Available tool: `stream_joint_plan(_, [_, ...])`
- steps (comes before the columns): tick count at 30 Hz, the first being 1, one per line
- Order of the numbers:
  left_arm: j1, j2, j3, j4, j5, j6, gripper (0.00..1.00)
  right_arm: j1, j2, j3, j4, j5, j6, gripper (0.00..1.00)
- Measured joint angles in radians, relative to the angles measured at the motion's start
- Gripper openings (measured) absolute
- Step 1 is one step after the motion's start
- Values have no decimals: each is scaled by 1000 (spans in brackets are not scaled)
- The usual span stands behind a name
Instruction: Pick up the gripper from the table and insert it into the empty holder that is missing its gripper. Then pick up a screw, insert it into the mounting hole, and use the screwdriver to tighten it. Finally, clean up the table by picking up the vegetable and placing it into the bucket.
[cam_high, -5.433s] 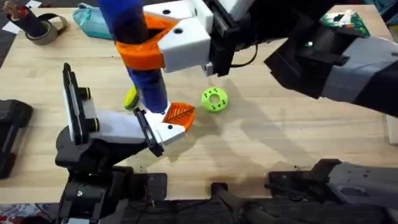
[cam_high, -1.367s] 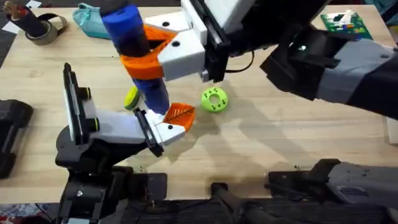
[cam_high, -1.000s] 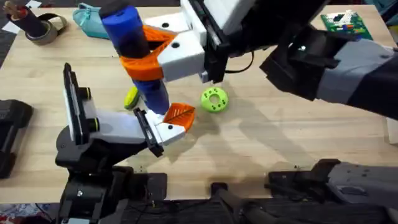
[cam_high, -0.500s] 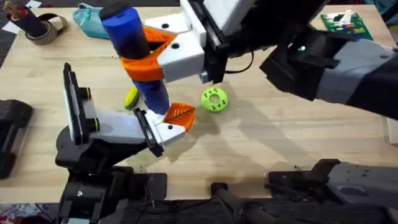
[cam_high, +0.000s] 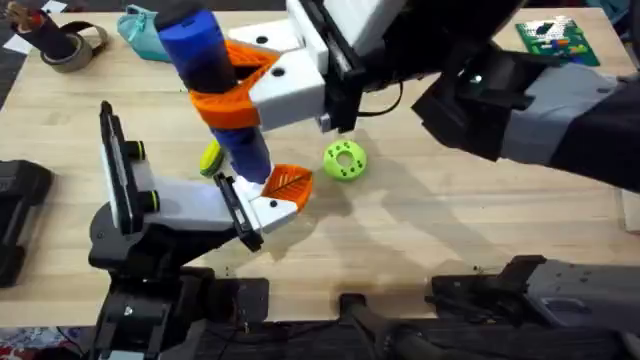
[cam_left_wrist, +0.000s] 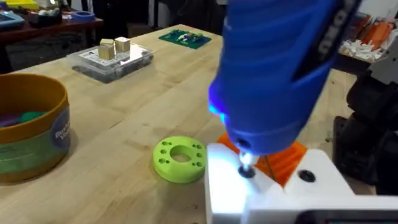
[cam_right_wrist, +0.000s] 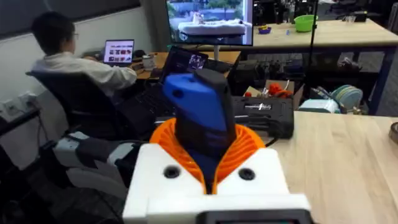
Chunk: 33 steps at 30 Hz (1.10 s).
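Note:
The blue screwdriver (cam_high: 243, 150) stands nearly upright, and my right gripper (cam_high: 222, 100) is shut on its body with orange jaws. Its tip presses on a screw (cam_left_wrist: 247, 171) in the white end of the holder (cam_high: 190, 205), under a blue glow. The orange ribbed gripper (cam_high: 290, 183) sits at that end of the holder, just beside the tip. In the right wrist view the jaws (cam_right_wrist: 208, 155) wrap the screwdriver (cam_right_wrist: 199, 106). A small yellow-green piece (cam_high: 210, 157), maybe the vegetable, lies behind the screwdriver. The tan-orange bucket (cam_left_wrist: 31, 124) stands apart on the table (cam_high: 450, 230).
A green ring with holes (cam_high: 345, 160) lies right of the holder's tip. At the far left are a teal pouch (cam_high: 150, 30) and a tape roll (cam_high: 70, 45). A green circuit board (cam_high: 555, 35) and a clear box (cam_left_wrist: 112, 56) sit at the back.
The screwdriver's top and my right gripper have shifted slightly left. The tip stays on the holder's end. Nothing else has moved.

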Motion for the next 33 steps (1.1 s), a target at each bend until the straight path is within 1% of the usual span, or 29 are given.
stream_joint_plan(2, [0, 0, 0, 0, 1, -1, 11, -5, 1, 22, -21, -1, 13, 37])
stream_joint_plan(9, [0, 0, 0, 0, 1, -3, 11, -35, 8, 240, -99, -2, 25, 38])
stream_joint_plan(13, [0, 0, 0, 0, 0, -3, 11, -49, 8, 331, -156, -5, 23, 36])
stream_joint_plan(17, [0, 0, 0, 0, 1, -3, 11, -57, 5, 347, -199, -7, 14, 38])
stream_joint_plan(23, [0, 0, 0, 0, 1, -3, 11, -65, 5, 348, -313, -7, -38, 36])
stream_joint_plan(28, [0, 0, 0, 0, 1, -3, 11, -115, 5, 349, -538, -7, -82, 38])
stream_joint_plan(33, [0, 0, 0, 0, 1, -3, 11, -215, 5, 349, -759, 8, -179, 36])
